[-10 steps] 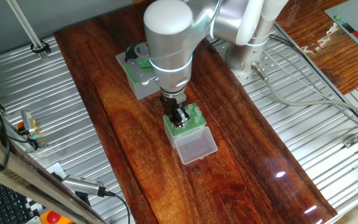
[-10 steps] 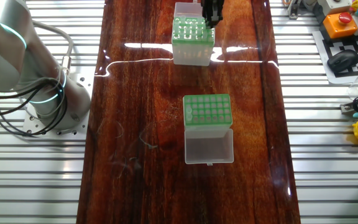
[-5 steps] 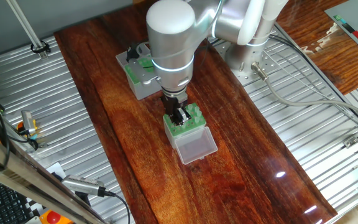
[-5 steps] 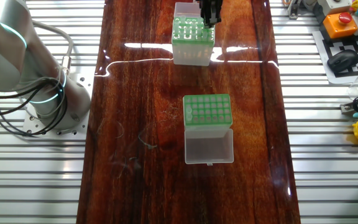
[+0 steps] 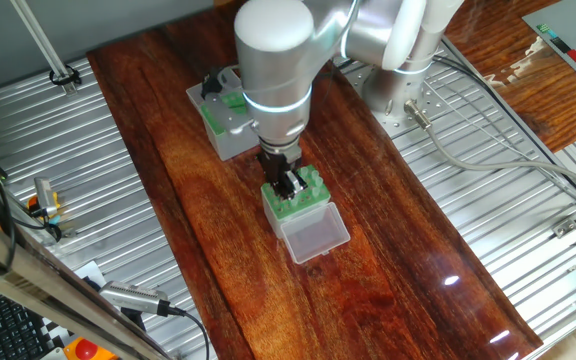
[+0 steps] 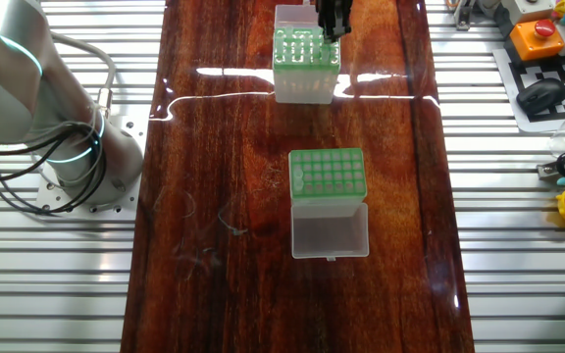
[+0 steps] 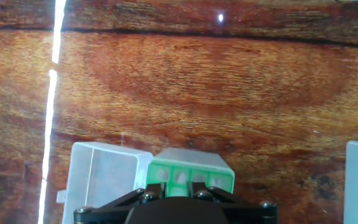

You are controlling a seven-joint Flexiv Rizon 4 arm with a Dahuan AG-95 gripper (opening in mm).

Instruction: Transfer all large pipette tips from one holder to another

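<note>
— green rack first: whose is it under the gripper [image 5: 288, 186]?

— the white box [image 6: 302, 83]. the gripper stands right over its rack, near the end away from the robot's base, fingers down at the holes.

— and the tips [image 6: 297, 44]?

— whitish dots fill only part of the white box's rack, so some of them sit there. in the hand view a few show in the holes just ahead of the fingers. the grey box lies well apart from the white box on the wooden table [image 5: 198, 220]; i can't make out how many tips it holds.

— is the claw holding one?

— i can't tell. the fingers look close together, but the arm hides them in one fixed view, they are too small in the other, and the hand view shows only the claw's dark body at the bottom edge. whether a tip is pinched between them is not visible.

— which step, then?

— i judge it's a pick at the white box: either closing on a tip or about to draw one out. the task looks far from done.

— what does the next move call for?

— a firm pinch on one tip alone, then a straight pull up out of the white box so the taper clears its hole without dragging neighbours. after that, a carry away from the white box to the grey box and a plumb drop into a free hole.
</note>
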